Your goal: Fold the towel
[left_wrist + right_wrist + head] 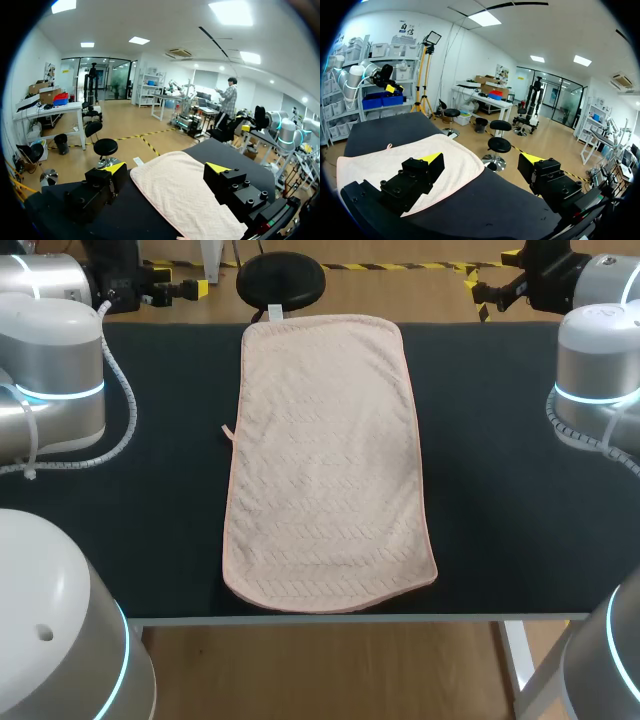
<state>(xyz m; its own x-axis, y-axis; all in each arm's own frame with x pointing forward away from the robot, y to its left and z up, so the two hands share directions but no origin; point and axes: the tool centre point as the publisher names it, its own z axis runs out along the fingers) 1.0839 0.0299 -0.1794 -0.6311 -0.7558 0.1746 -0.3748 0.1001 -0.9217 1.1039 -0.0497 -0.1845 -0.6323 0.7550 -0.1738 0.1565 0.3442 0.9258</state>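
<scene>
A pale pink towel (325, 460) lies spread flat on the black table (160, 520), its long side running from the far edge to the near edge. A white tag (275, 310) sticks out at its far end and a small loop (227, 430) at its left edge. My left gripper (178, 292) hangs open above the far left corner, off the cloth. In the left wrist view the towel (185, 195) lies below and ahead of the open left gripper (166, 169). My right gripper (478, 290) is open above the far right corner. From the right wrist, the towel (385, 165) lies beside and below the right gripper (482, 160).
Wide strips of black tabletop (500, 490) flank the towel on both sides. The silver links of my left arm (50, 380) and right arm (600, 370) stand over the table's side edges. The towel's near end reaches almost to the front edge (330, 618).
</scene>
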